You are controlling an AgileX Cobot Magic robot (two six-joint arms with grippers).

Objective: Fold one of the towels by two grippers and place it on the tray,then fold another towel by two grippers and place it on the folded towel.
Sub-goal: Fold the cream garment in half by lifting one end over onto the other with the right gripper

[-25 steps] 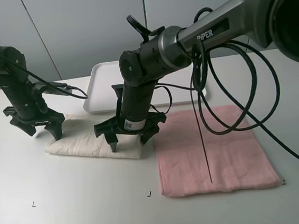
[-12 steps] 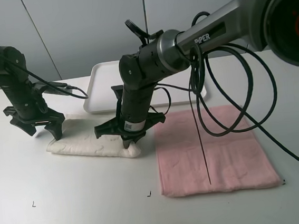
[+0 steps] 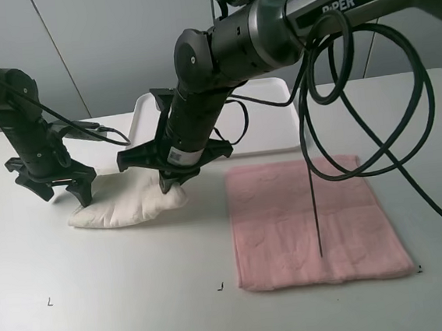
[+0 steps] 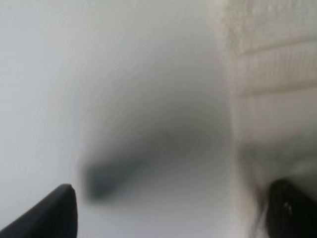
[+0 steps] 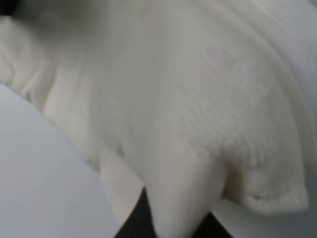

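Observation:
The white towel [image 3: 127, 206] lies bunched on the table at the left. My right gripper [image 3: 171, 181] is shut on its right end and holds that end lifted off the table. In the right wrist view the towel [image 5: 163, 109] fills the picture and hangs between the dark fingertips [image 5: 134, 224]. My left gripper [image 3: 58, 194] is open at the towel's left end, one finger by its edge and one over bare table. The left wrist view shows the towel [image 4: 275, 79] beside the open fingertips [image 4: 52, 210]. The pink towel [image 3: 312, 219] lies flat at the right. The white tray [image 3: 143, 118] stands behind.
The right arm's black cables [image 3: 358, 121] hang in loops over the pink towel. The table's far edge runs behind the tray. Small black corner marks [image 3: 50, 302] sit near the front of the table.
My right gripper has shut on the white towel's right end and lifted it up and to the left, so the towel has bunched up. The left arm has not moved.

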